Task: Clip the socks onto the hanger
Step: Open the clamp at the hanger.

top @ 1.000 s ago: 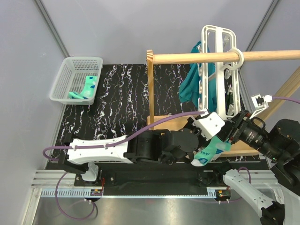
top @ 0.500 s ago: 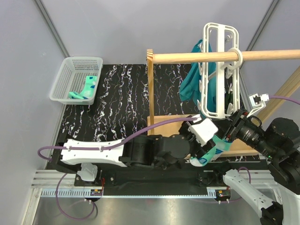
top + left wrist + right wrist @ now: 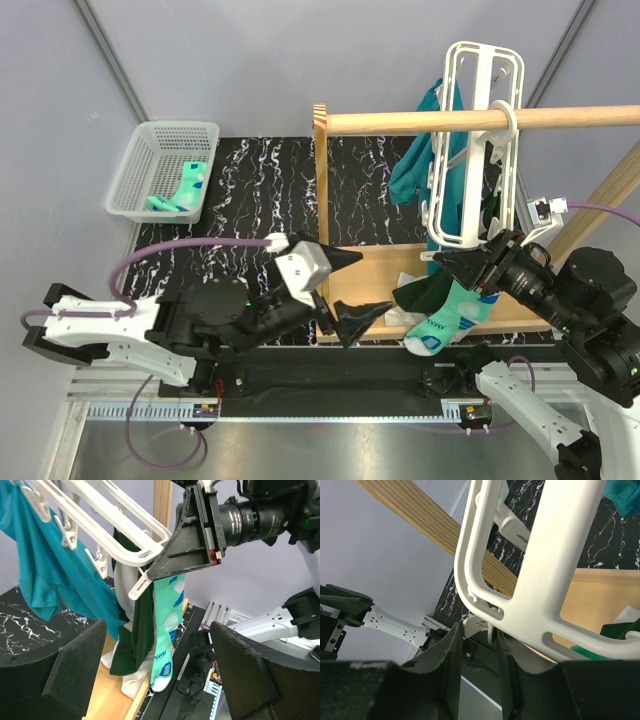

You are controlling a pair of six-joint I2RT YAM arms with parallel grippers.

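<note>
A mint-green and white sock [image 3: 445,318] [image 3: 165,625] hangs toe-down under the lower end of the white hanger [image 3: 480,60] [image 3: 125,510] [image 3: 545,555], which hangs from the wooden rod [image 3: 400,122]. My right gripper [image 3: 445,262] [image 3: 152,571] [image 3: 477,630] is shut on a small white clip [image 3: 482,625] at that end. The sock's top runs up behind its fingers, so the clip's bite is hidden. To the left of the sock my left gripper [image 3: 352,290] [image 3: 160,680] stands wide open, holding nothing. More socks [image 3: 180,190] lie in the basket.
A white mesh basket [image 3: 130,180] sits at the far left. A teal garment [image 3: 415,165] [image 3: 45,575] and a dark green one [image 3: 420,292] [image 3: 135,635] hang from the hanger. The wooden stand's upright [image 3: 320,180] and base board [image 3: 380,265] are between the arms.
My left gripper opened, let go of the sock and drew back to the left. The hanger swung upward a little. The sock stays hanging by the right gripper.
</note>
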